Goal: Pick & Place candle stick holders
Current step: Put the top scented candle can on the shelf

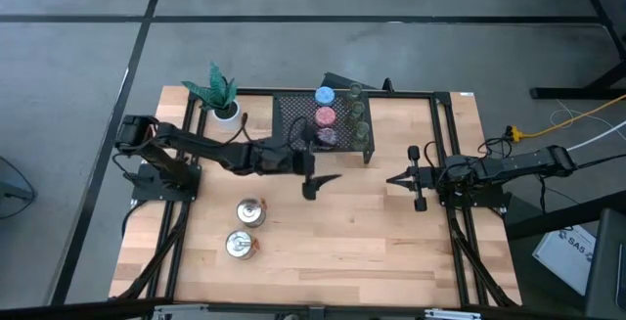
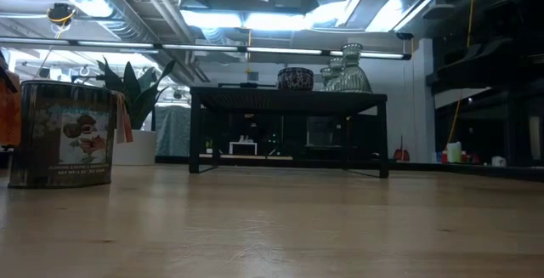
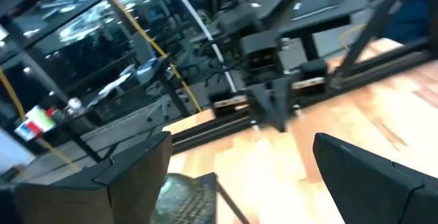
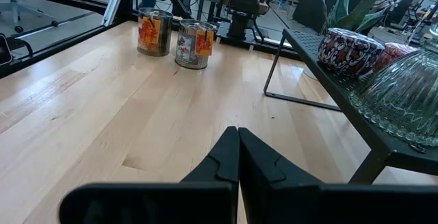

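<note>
A black mesh rack [image 1: 293,114] at the table's far side carries six candle stick holders: blue [image 1: 324,95], pink [image 1: 325,116], purple [image 1: 327,136], and three olive-green glassy ones [image 1: 358,112] in a row beside them. Two silvery holders with orange marks [image 1: 251,212] [image 1: 239,246] stand on the table at the near left; the right wrist view shows them too [image 4: 195,44]. My left gripper [image 1: 320,183] hovers open just in front of the rack, nothing between its fingers [image 3: 137,176]. My right gripper [image 1: 396,179] waits shut at the right, above the bare wood [image 4: 238,155].
A white pot with a green plant [image 1: 223,100] stands at the far left corner beside the rack. Bare wood lies between the two grippers and along the near edge. Black frame rails [image 1: 445,154] run along the table's sides.
</note>
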`<action>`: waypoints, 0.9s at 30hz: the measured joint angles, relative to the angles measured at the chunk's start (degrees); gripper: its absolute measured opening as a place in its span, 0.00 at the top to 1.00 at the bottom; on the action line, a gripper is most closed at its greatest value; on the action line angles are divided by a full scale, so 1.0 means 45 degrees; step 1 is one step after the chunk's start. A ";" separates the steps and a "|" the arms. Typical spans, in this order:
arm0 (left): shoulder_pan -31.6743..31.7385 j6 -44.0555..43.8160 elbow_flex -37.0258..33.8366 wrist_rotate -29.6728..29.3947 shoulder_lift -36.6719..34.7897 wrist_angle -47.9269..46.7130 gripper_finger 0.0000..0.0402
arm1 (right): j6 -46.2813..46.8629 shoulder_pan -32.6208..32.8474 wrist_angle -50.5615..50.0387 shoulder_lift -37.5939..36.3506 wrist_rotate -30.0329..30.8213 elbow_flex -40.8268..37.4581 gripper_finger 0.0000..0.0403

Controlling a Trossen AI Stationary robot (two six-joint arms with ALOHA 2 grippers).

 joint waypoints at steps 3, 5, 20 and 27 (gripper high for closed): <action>-0.0420 0.0335 0.0000 -0.0005 -0.0286 -0.0715 0.12 | 0.0000 0.0001 0.0003 0.0000 -0.0002 0.0000 0.99; -0.0692 0.0397 0.0000 -0.0038 -0.0460 -0.1288 0.12 | 0.0000 -0.0001 0.0000 0.0001 -0.0005 0.0000 0.99; -0.3033 -0.2330 -0.0005 -0.1747 -0.0781 -0.6313 0.12 | 0.0000 0.0000 0.0000 0.0001 -0.0004 0.0000 0.99; -0.4087 -0.5022 0.0931 -0.3153 -0.0779 -1.0222 0.12 | 0.0000 0.0000 0.0000 0.0001 -0.0004 0.0000 0.99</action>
